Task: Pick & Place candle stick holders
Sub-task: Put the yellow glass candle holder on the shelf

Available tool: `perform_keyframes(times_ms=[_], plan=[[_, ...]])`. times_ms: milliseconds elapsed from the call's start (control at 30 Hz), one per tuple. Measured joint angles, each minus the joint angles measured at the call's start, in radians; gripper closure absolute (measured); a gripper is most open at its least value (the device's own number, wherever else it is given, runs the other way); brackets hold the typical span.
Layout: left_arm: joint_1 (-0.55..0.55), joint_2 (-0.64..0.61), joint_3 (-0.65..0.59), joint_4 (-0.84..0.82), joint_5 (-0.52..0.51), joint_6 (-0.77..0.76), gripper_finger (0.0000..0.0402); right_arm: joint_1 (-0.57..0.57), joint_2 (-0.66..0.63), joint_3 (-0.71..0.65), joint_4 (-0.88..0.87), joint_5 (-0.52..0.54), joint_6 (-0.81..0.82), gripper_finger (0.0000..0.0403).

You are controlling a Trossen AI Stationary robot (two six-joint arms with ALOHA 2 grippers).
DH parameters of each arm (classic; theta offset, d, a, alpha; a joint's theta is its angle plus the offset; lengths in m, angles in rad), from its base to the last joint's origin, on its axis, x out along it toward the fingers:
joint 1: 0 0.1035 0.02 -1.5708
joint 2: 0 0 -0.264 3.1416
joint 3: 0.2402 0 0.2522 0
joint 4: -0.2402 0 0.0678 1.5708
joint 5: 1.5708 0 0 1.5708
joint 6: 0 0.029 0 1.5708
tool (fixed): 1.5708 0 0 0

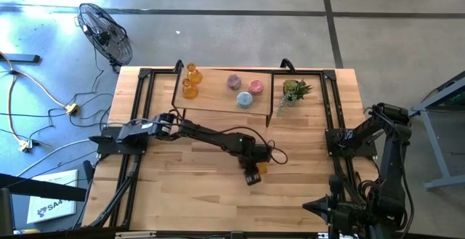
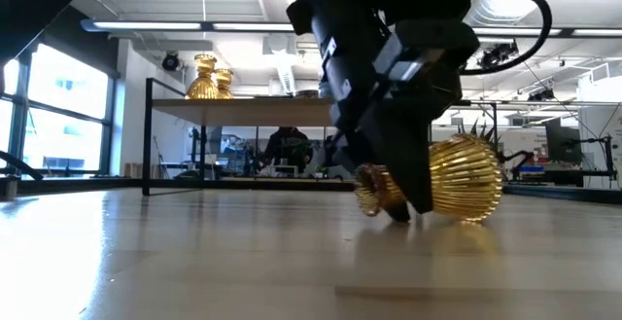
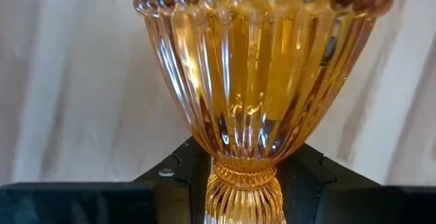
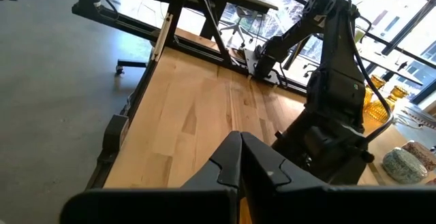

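Observation:
An amber ribbed candle stick holder (image 2: 466,179) lies on its side on the table's middle, near the front, with my left gripper (image 2: 398,203) shut on it. The same holder (image 3: 259,81) fills the left wrist view and shows beside the gripper (image 1: 253,172) from above. On a raised wooden shelf (image 1: 218,102) at the back stand two amber holders (image 1: 190,79), two pink ones (image 1: 234,82) (image 1: 256,86) and a light blue one (image 1: 244,99). My right gripper (image 4: 240,159) is shut on nothing and hangs over the table's right front corner. My left gripper pinches the holder's narrow neck (image 3: 244,175) between its two fingers (image 3: 174,173), one on each side. The fingers come from above, slanting steeply down, and lie across the holder. The holder lies on its side with its round ribbed body (image 2: 468,213) on the table.
A small spiky green potted plant (image 1: 294,91) stands on the table to the right of the shelf. Black frame rails (image 1: 138,115) run along the table's left and right sides. Bare wood lies around the held piece. A floor fan (image 1: 105,32) stands off the table's far left.

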Motion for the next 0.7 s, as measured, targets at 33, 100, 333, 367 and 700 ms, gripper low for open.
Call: perform_keyframes(times_ms=[33, 100, 333, 367, 700], plan=[[0.000, 0.000, 0.000, -0.010, 0.019, 0.000, 0.0280, 0.000, 0.000, 0.000, 0.000, 0.000, -0.001, 0.0403], [0.000, 0.000, 0.000, -0.016, 0.037, -0.001, 0.0280, 0.000, 0.000, 0.000, 0.000, 0.000, -0.001, 0.0403], [-0.002, 0.000, -0.006, 0.057, 0.069, 0.003, 0.0280, 0.001, 0.000, 0.000, 0.000, -0.001, 0.000, 0.0403], [-0.003, 0.000, -0.006, 0.065, 0.070, 0.006, 0.0280, 0.001, 0.000, 0.000, 0.000, -0.003, 0.001, 0.0403], [-0.004, 0.002, -0.006, 0.144, 0.072, 0.018, 0.0280, 0.001, 0.000, 0.000, 0.002, -0.035, 0.003, 0.0403]])
